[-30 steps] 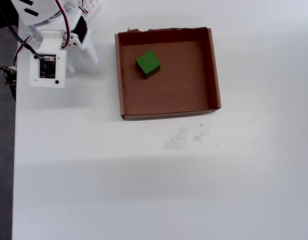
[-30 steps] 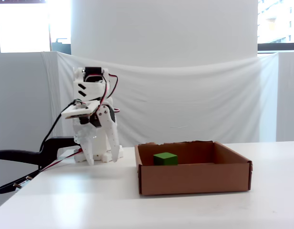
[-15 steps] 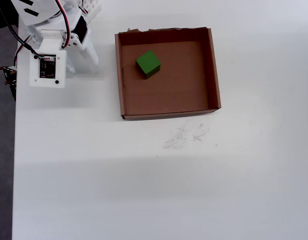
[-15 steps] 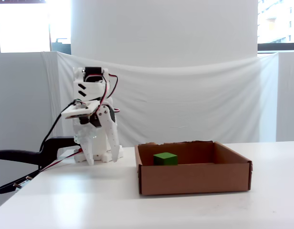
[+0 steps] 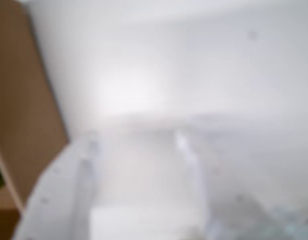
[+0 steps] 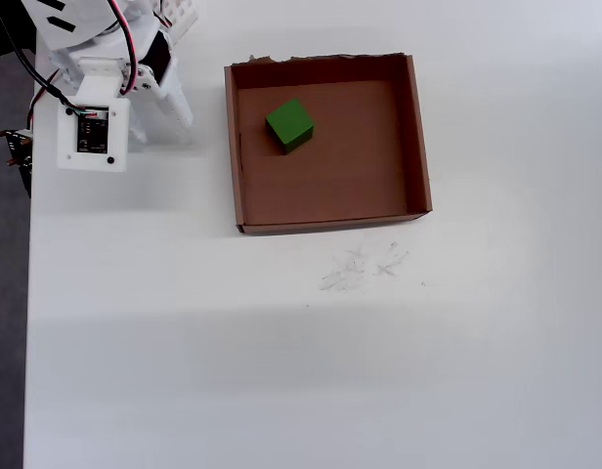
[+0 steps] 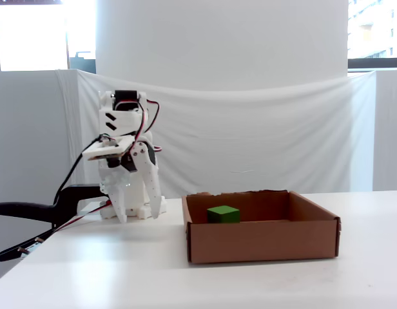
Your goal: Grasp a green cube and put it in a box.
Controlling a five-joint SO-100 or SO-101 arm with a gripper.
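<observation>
I am seeing the green cube (image 6: 289, 124) sitting inside the box (image 6: 415, 137), on the brown floor toward the upper left corner in the overhead view, turned at a slight angle to the walls and not touching any of them. In the fixed view the cube (image 7: 223, 214) is showing just above the near wall of the box (image 7: 263, 241), left of the middle. The top edge of the box in the overhead view is looking ragged and torn, while the other three walls are standing straight.

The arm is folded up at the left end of the white bench (image 6: 311, 352), well apart from the box. In the fixed view the pincer (image 7: 138, 214) is pointing down, with its tips hanging just above the bench surface. Its two fingers are standing apart with a clear gap between them, and nothing is between them, so I am reading it as moderately spread and empty. The overhead view is showing mostly the white wrist housing with its small circuit board, and the fingers are largely hidden under it there.

The wrist view is badly out of focus. I am making out two pale fingers (image 5: 64, 195) rising from the bottom edge with bare white bench between them, and a brown strip of the box wall (image 5: 24, 115) along the left edge.

A few faint grey scuff marks (image 6: 360, 269) are lying on the bench just below the box in the overhead view.
</observation>
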